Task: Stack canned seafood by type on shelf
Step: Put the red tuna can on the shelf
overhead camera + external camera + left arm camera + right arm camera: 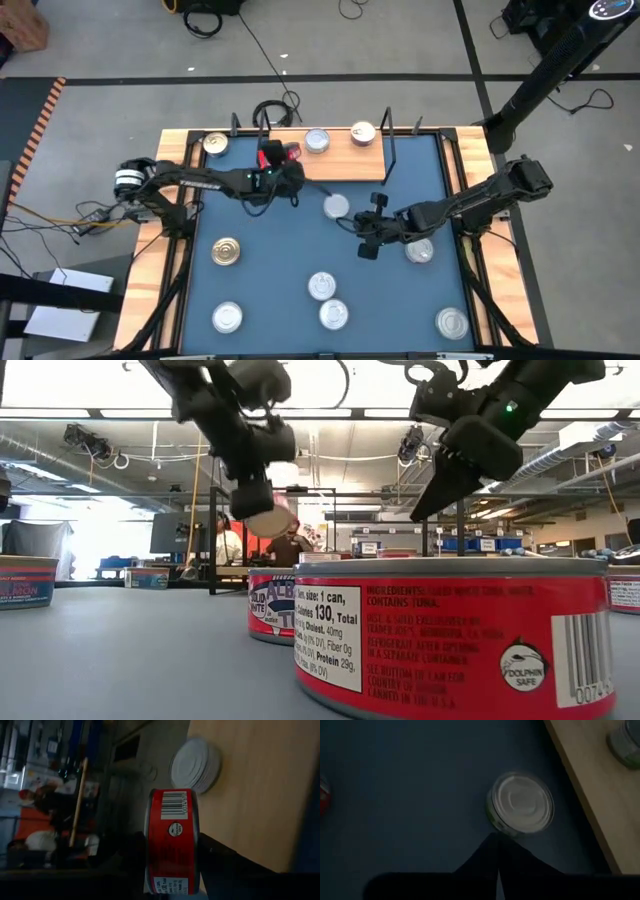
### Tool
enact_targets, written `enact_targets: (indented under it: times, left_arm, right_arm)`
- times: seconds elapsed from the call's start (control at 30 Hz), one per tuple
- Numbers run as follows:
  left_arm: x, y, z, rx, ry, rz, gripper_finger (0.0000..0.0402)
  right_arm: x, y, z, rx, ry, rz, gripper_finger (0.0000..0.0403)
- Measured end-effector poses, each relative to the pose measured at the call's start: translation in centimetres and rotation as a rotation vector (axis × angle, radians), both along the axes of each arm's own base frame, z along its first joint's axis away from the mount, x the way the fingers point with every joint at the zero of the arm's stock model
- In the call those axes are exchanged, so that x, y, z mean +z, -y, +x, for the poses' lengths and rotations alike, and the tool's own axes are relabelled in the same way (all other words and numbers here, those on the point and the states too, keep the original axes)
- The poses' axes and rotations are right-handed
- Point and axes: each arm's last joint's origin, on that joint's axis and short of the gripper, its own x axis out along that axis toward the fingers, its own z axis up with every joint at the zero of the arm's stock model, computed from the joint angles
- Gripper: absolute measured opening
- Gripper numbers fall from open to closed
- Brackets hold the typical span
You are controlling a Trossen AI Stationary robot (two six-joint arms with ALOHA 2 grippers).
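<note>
Pinched between the fingers of my left hand (283, 158) is a red-labelled round tin (172, 840), held roughly upright at the near edge of the light wooden shelf (340, 160), where silver-lidded tins (317, 141) already sit. It looks stiff, smooth and fairly heavy, best gripped across its lid and bottom. Over the blue counter (275, 255), my right hand (368, 232) hangs empty, fingers pressed together, beside a silver-lidded tin (522, 803).

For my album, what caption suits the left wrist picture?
Left gripper holding a red tin beside the wooden shelf.
</note>
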Motion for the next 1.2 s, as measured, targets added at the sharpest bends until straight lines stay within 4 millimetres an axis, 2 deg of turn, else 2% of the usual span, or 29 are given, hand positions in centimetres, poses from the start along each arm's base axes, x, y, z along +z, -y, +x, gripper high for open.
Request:
enact_targets:
  times: [0.2,0.53,0.7,1.2]
  left_arm:
    - [-2.7,-2.6,1.3,0.041,-0.141,0.030,0.0149]
    - [-4.5,-5.3,3.0,0.113,-0.183,0.065,0.0149]
    - [-5.4,-5.7,3.7,0.102,-0.193,0.053,0.0149]
    - [-5.2,-5.8,4.4,0.043,-0.119,0.026,0.0149]
  right_arm:
    - [-0.2,0.0,0.0,-0.001,-0.004,-0.004,0.0008]
    - [-0.2,0.0,0.0,-0.001,-0.006,-0.006,0.0005]
    - [-0.2,-0.1,0.0,0.001,-0.005,-0.007,0.0004]
    - [-0.2,-0.1,0.0,0.004,-0.007,-0.012,0.0004]
